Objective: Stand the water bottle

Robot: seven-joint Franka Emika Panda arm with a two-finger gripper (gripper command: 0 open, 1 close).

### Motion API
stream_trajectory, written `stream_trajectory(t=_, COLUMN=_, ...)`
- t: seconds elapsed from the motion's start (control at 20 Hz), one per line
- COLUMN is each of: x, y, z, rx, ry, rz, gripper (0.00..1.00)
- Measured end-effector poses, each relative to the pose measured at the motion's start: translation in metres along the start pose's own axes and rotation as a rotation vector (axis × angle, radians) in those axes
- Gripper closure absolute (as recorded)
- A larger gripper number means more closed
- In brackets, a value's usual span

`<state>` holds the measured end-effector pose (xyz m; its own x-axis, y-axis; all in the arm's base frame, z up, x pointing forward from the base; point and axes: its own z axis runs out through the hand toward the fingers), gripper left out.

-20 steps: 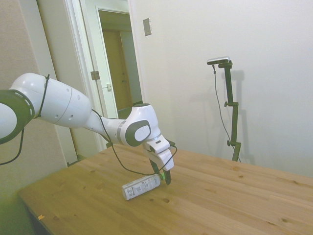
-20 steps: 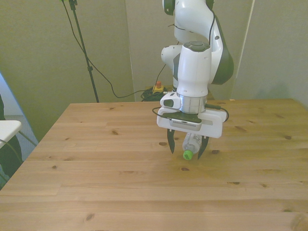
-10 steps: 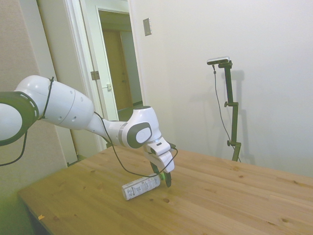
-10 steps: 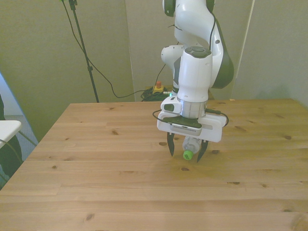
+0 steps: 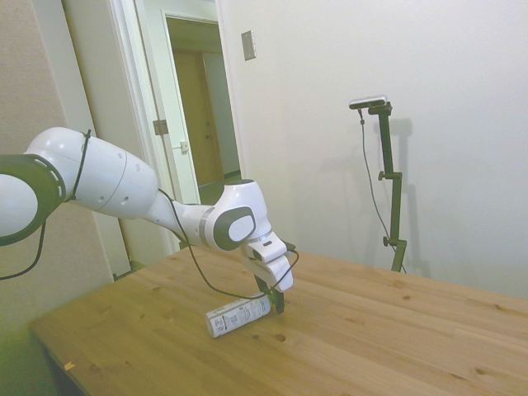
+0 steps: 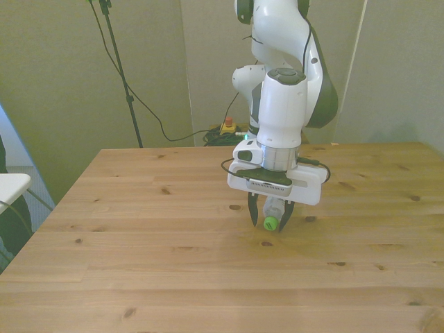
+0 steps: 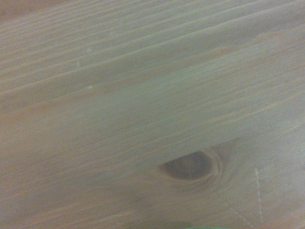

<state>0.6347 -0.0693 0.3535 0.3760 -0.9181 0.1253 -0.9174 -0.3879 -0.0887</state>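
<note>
Water bottle (image 5: 239,313) lying flat on its side on the wooden bench (image 6: 139,263), roughly mid-bench, green cap end pointing toward the front camera, base end toward the robot. Gripper (image 6: 270,219) down at the neck, jaws drawn in tight either side of the green cap (image 6: 270,223), apparently clamped on it; exact contact hard to confirm from the side view, where the jaws cover the cap end. White label with dark print visible along the body in the side view. Wrist view blurred, showing only bench grain and a dark knot (image 7: 189,166). Step in hand, by judgement: grasp of the cap end, bottle not yet lifted or tilted. Next move probably calls for raising the cap end while letting the base pivot on the bench, swinging to upright, then lowering squarely before release. Risks: slim bottle slipping or rotating in a cap-only pinch, base skidding along the wood.
</note>
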Motion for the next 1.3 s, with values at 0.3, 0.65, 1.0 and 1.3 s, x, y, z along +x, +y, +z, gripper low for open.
stream_trajectory(t=0.3, x=0.000, y=0.000, z=-0.001, rx=-0.006, ry=-0.003, rz=0.006, gripper=1.00)
stream_trajectory(t=0.65, x=-0.001, y=0.000, z=-0.009, rx=-0.037, ry=-0.037, rz=0.030, gripper=1.00)
stream_trajectory(t=1.0, x=-0.012, y=-0.010, z=-0.082, rx=0.069, ry=0.034, rz=0.102, gripper=1.00)
stream_trajectory(t=1.3, x=-0.012, y=0.000, z=-0.145, rx=0.196, ry=0.247, rz=0.217, gripper=1.00)
